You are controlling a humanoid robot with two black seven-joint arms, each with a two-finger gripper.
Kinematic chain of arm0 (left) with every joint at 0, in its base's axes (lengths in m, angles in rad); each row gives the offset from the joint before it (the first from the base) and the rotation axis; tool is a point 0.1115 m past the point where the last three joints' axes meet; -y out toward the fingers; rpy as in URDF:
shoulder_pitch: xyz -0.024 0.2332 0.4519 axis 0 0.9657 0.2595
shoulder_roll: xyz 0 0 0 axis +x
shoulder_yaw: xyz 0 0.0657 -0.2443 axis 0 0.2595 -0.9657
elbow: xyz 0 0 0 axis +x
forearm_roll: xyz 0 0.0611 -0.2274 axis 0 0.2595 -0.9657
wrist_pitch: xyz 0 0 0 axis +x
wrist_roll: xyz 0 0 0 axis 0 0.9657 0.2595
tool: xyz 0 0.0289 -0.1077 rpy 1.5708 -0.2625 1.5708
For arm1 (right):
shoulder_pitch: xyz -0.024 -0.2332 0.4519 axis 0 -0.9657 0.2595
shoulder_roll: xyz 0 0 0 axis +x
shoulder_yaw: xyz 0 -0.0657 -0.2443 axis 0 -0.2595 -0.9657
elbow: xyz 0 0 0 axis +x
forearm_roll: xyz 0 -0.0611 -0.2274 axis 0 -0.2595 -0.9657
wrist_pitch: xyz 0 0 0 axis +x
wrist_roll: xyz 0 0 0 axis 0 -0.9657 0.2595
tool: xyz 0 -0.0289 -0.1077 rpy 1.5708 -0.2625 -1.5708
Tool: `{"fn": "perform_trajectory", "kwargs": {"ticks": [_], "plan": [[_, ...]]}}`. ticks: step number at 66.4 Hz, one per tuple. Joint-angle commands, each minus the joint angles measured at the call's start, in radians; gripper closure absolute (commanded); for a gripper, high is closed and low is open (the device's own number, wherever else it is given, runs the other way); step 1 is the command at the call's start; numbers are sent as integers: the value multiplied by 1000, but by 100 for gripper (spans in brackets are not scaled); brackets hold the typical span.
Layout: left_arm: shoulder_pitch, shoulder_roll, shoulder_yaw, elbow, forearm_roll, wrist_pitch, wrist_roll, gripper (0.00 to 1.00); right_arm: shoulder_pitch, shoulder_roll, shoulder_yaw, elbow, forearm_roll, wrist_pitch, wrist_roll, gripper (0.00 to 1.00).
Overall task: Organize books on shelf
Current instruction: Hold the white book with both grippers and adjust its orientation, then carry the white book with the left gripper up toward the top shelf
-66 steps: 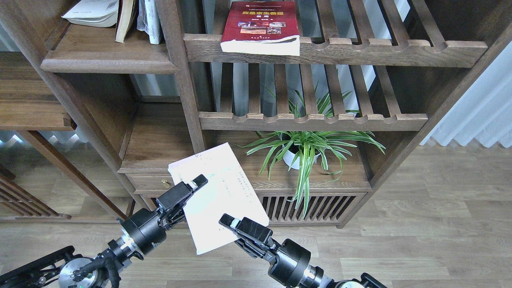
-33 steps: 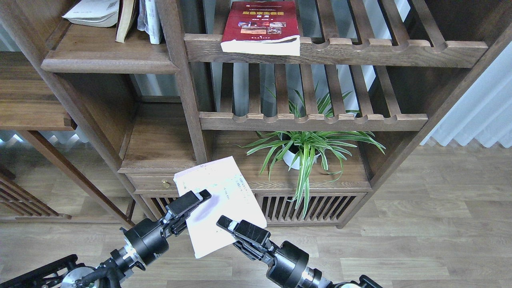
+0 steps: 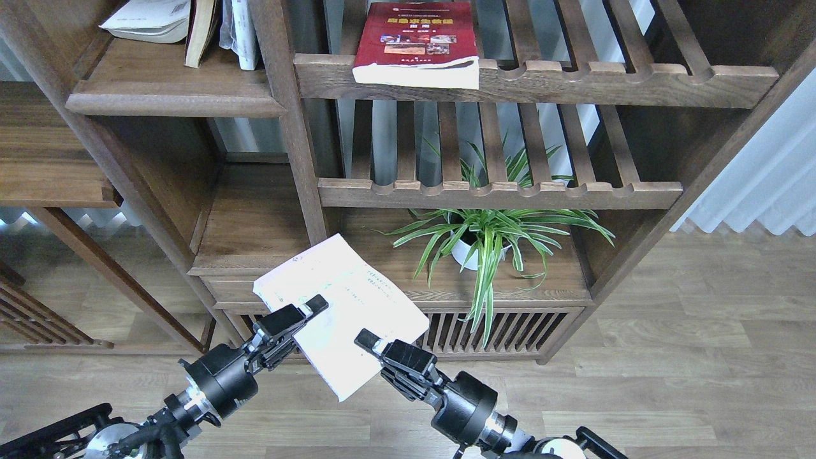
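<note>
The pale lavender-white book [image 3: 344, 303] hangs in the air in front of the low cabinet, tilted, with one corner pointing down. My left gripper [image 3: 305, 313] is shut on its left edge. My right gripper [image 3: 371, 342] is shut on its lower right edge. The dark red book [image 3: 414, 38] with small photos lies flat on the top slatted rack. The solid shelf [image 3: 172, 95] with the rounded front edge is at the upper left. It holds a white book lying flat [image 3: 150, 19] and a yellowish book [image 3: 201, 32] leaning beside upright white ones [image 3: 239, 35].
A potted spider plant [image 3: 488, 239] stands on the low cabinet top [image 3: 561, 280] under the lower slatted rack [image 3: 497, 191]. A bare wooden compartment [image 3: 255, 223] lies left of the plant. An upright post [image 3: 287, 115] divides shelf and racks. Wood floor lies to the right.
The pale book has turned anticlockwise and shifted: its upper left corner went left and its bottom corner right. Both grippers kept their hold; the left lowered a little, the right moved slightly right.
</note>
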Motion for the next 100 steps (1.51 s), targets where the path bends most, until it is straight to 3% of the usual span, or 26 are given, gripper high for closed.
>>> {"fn": "perform_trajectory", "kwargs": {"ticks": [1, 8, 11, 15, 18, 28, 47, 64, 67, 70, 78, 91, 96, 100], "plan": [[6, 5, -16, 1, -2, 0, -8, 98, 1, 5, 1, -4, -1, 0, 2, 79], [6, 5, -17, 1, -2, 0, -8, 98, 1, 1, -1, -4, -3, 0, 0, 64], [6, 6, -20, 4, -2, 0, -6, 98, 8, -4, -1, -9, -7, 0, -3, 46], [7, 17, -25, 6, 1, 0, -5, 98, 40, -16, -1, -41, -7, 0, -3, 14], [9, 45, -37, 7, 1, 0, -5, 98, 62, -45, 4, -73, -6, 0, 3, 1], [45, 80, -78, 9, 18, 0, -5, 98, 59, -67, 37, -75, 0, 0, 25, 1], [179, 192, -261, 15, 277, 0, -5, 97, 61, -62, 56, -72, 0, 0, 17, 1], [335, 215, -594, 41, 638, 0, -2, 97, 56, -61, 56, -67, -3, 0, 14, 1], [355, 195, -649, 47, 699, 0, -8, 97, 54, -59, 54, -60, -4, 0, 12, 1], [388, 79, -758, 47, 809, 0, -9, 97, 53, -54, 56, -53, -6, 0, 12, 1], [388, -53, -904, 29, 957, 0, -6, 98, 51, -48, 57, -53, -6, 0, 12, 1], [383, -260, -1033, -4, 1112, 0, 10, 98, 48, -48, 60, -53, -4, 0, 12, 1], [383, -325, -1097, -4, 1139, 0, 41, 98, 48, -47, 60, -53, -4, 0, 14, 1], [385, -394, -1151, -4, 1144, 0, 90, 98, 48, -36, 60, -55, -6, 0, 14, 1]]}}
